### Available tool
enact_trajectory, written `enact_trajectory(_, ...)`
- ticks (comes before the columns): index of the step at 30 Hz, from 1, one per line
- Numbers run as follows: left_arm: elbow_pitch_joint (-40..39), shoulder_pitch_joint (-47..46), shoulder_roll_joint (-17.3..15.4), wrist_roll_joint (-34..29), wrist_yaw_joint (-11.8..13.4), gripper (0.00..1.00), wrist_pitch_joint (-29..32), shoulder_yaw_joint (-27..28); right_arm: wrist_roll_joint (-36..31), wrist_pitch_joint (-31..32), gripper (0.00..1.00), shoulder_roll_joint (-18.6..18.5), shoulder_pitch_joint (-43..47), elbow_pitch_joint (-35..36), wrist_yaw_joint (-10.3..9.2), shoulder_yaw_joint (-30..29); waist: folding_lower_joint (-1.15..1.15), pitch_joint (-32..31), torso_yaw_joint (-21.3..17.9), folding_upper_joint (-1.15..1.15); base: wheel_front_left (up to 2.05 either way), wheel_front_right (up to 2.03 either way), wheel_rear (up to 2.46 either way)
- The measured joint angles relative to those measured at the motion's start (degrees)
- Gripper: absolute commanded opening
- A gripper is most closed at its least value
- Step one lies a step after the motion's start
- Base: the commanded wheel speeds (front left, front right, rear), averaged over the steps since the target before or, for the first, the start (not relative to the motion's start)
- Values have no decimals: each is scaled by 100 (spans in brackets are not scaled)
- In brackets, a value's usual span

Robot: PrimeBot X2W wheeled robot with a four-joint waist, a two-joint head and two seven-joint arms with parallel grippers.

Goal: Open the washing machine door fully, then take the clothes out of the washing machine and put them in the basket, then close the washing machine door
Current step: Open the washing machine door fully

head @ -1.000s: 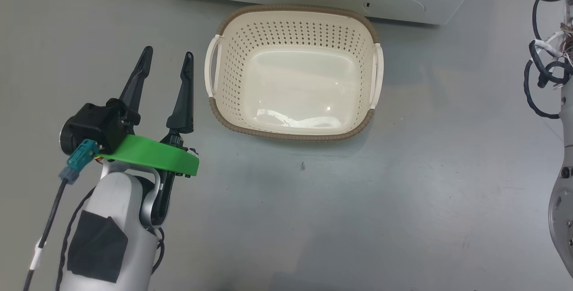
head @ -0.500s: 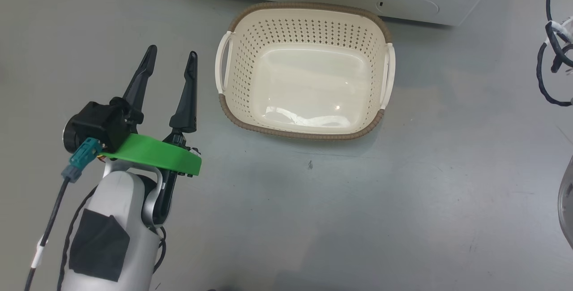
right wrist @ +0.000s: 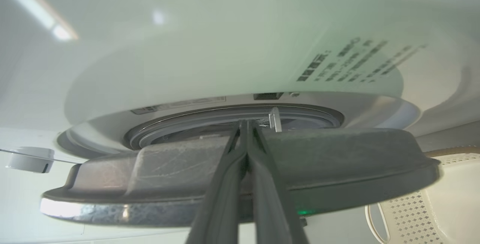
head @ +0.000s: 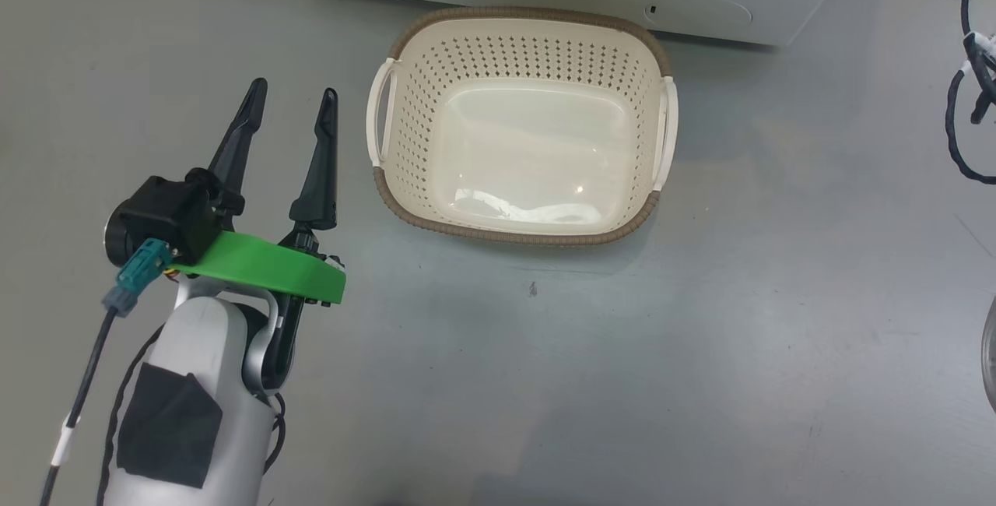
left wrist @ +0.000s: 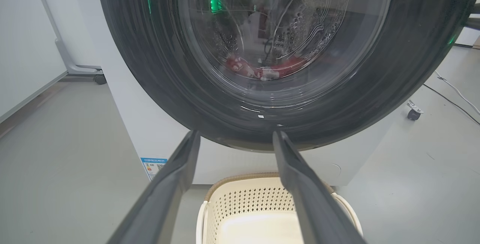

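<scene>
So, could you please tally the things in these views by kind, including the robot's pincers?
washing machine: 1
washing machine door: 1
basket: 1
red clothes: 1 bundle behind the glass; separate pieces cannot be told apart
pincers: 2, the left pincer open and the right pincer shut
Total: 6

The basket (head: 506, 236) stands on the floor (head: 700, 350) before the washing machine (head: 700, 6), the clothes (left wrist: 285, 65) inside that machine.
</scene>
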State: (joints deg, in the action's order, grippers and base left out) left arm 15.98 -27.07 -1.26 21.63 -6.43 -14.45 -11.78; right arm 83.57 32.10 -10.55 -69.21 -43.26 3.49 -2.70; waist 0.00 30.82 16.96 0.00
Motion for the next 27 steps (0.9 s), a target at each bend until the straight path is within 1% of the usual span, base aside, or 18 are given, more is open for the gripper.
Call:
enact_trajectory(9,31,-1,1,-9,-1,100,0,32,216,445,0,-20,23,-155,59,-10,0,-58,-93,0,0,0,0)
enact_trajectory(13,65,-1,1,-66,-1,100,0,55,290,623,0,-12,72,-221,115,4,0,-110,-139,0,0,0,0)
enact_trajectory(21,178,1,3,-66,-1,100,0,19,392,916,0,-15,302,-318,196,40,0,-294,-193,0,0,0,0)
enact_trajectory(27,210,10,3,-96,-1,100,0,29,472,1110,0,-11,455,-347,202,42,0,-416,-216,0,0,0,0)
